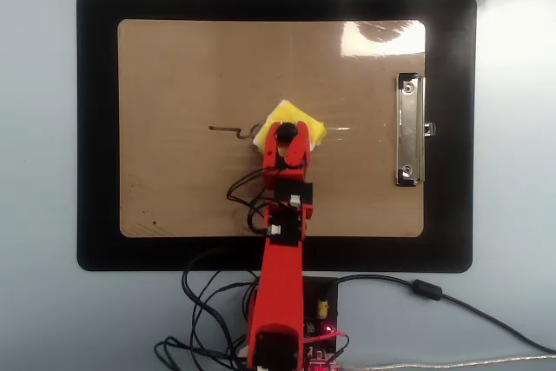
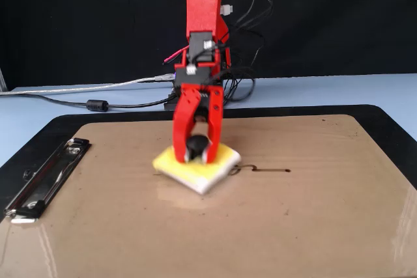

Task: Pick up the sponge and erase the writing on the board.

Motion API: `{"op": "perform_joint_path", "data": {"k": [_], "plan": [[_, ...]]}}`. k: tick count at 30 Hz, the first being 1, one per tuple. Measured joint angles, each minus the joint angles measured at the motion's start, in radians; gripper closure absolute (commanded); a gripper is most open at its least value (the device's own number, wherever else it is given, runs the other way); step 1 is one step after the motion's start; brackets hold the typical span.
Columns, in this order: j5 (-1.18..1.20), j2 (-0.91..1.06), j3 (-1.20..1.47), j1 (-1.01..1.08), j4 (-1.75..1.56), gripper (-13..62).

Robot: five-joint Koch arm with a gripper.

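We see the red fingers (image 2: 197,154) closed around the black knob (image 2: 197,143) of the sponge (image 2: 197,167), one finger on each side of it, and the yellow block sits flat on the board (image 2: 313,219), near its middle. In the overhead view the sponge (image 1: 289,122) covers the right end of the writing (image 1: 228,130), so only a short dark line with a small hook shows to its left. In the fixed view that line (image 2: 270,170) pokes out to the right of the sponge. The silver clip (image 1: 410,129) lies well apart on the board's right edge overhead. The board (image 1: 174,67) rests on a black mat (image 1: 95,128) on the pale blue tabletop (image 1: 39,162).
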Motion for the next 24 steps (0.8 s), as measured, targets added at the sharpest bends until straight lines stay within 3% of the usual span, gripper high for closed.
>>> {"op": "perform_joint_path", "data": {"k": [4,13,15,21,24], "plan": [[0.015,0.094,0.074,0.049,0.008,57.3],[0.028,-0.334,-0.328,0.084,-0.087,57.2],[0.026,-0.296,-0.273,0.083,-0.095,57.2],[0.028,0.074,0.132,0.114,-0.104,57.3],[0.034,-0.04,-0.008,0.115,-0.083,57.3]]}}
